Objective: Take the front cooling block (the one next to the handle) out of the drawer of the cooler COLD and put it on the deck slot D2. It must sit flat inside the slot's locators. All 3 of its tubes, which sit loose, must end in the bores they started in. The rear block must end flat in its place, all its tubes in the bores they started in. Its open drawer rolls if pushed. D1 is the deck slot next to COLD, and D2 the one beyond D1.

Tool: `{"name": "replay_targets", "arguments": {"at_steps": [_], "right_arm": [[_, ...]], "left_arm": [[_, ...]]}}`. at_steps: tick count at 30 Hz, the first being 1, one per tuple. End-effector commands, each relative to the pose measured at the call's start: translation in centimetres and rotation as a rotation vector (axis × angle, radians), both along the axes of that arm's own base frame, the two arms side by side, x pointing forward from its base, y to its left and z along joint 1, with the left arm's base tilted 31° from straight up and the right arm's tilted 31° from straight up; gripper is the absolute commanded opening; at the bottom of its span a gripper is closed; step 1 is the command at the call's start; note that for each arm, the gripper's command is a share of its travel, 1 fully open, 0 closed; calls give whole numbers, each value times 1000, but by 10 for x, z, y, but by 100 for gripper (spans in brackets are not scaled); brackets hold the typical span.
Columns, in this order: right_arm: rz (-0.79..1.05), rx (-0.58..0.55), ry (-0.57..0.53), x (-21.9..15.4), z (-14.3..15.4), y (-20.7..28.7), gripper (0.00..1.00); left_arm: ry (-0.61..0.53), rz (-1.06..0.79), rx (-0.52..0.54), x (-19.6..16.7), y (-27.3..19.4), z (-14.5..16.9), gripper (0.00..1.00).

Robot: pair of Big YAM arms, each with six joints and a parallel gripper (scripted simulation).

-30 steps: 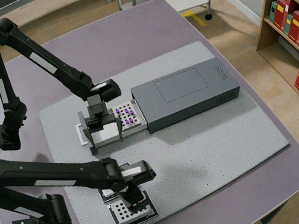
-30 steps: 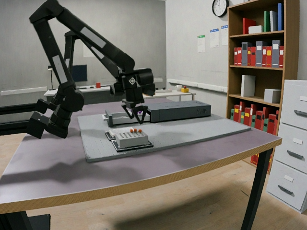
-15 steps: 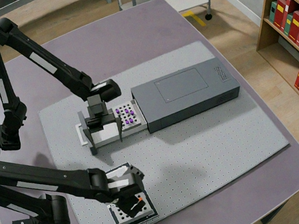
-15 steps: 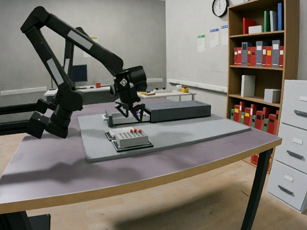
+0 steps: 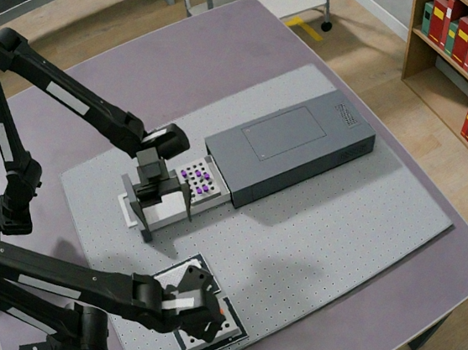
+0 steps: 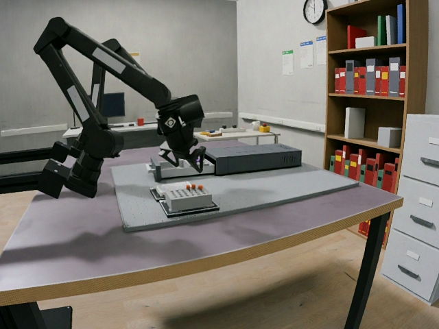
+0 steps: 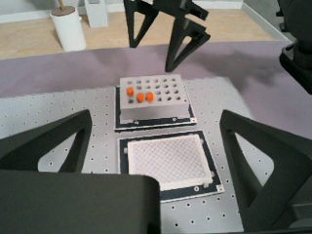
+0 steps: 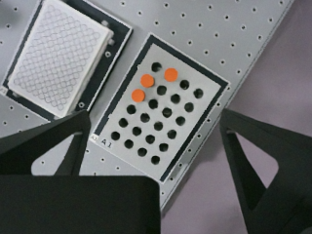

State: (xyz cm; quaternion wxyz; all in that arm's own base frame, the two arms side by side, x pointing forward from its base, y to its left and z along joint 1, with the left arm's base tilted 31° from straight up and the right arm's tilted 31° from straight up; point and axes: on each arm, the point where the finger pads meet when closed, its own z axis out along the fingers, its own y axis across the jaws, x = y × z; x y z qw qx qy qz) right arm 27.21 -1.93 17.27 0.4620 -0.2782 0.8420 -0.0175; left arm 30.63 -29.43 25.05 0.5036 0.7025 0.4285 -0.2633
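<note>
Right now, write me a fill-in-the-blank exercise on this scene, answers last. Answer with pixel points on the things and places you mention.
The front cooling block (image 5: 225,330) (image 6: 187,201) (image 7: 153,113) (image 8: 156,115) holds three tubes coloured ____.
In the drawer (image 5: 160,216) (image 6: 186,172), the rear block (image 5: 217,189) has tubes coloured ____.
Of the two grippers, the one above the drawer is the ____ gripper.
The right gripper (image 5: 203,305) (image 6: 187,168) (image 7: 148,58) (image 8: 154,116) stands ____, gripping nothing.

Missing words: orange; purple; left; open
</note>
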Motion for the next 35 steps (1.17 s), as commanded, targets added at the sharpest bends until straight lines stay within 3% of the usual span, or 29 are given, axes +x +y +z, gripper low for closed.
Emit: {"name": "replay_targets", "arguments": {"at_steps": [1, 10, 12, 35], "right_arm": [[101, -45, -65, -3, 0, -5, 100], [157, -45, -107, -9, -6, -6, 100], [157, -59, -126, -5, 6, -8, 100], [157, -64, -130, -6, 7, -8, 100]], "left_arm": [[-33, -14, -17, 6, -8, 13, 100], [-33, -14, -17, 6, -8, 13, 100], [-33, -14, -17, 6, -8, 13, 100], [-33, -14, -17, 6, -8, 13, 100]]}}
